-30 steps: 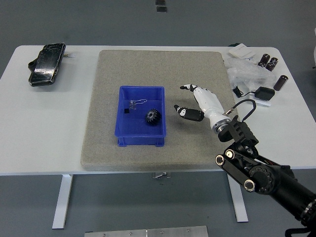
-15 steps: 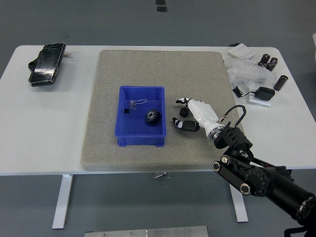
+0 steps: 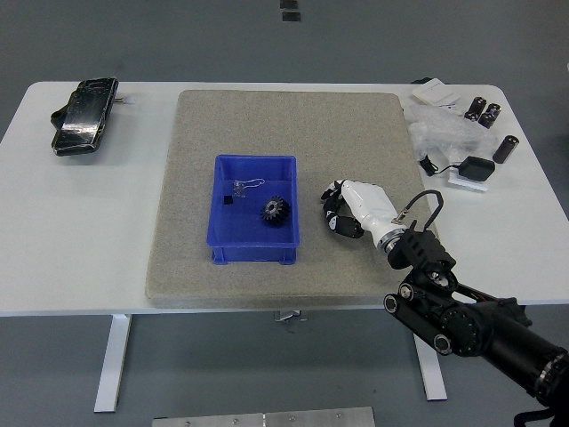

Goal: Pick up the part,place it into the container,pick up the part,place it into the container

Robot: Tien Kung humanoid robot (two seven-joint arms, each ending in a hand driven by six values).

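Note:
A blue container [image 3: 224, 233] stands on the grey mat [image 3: 267, 124], left of centre. Inside it lie a black gear [image 3: 275, 210] and a small clear piece with a wire [image 3: 244, 188]. Just right of the container, my right hand [image 3: 337, 212] rests low on the mat, its white shell up and its dark fingers [image 3: 331, 206] curled in. They close on the spot where a small black gear part lay, and they hide that part almost entirely. My left arm does not show.
A black pouch-like object [image 3: 84, 116] lies at the table's far left. At the far right corner sit clear plastic bags [image 3: 437, 133], several black cylinders [image 3: 485, 111] and a black adapter with a cable [image 3: 476, 168].
My right hand came down and back toward the near edge, settled over the small gear beside the container, and its fingers went from spread to curled around it.

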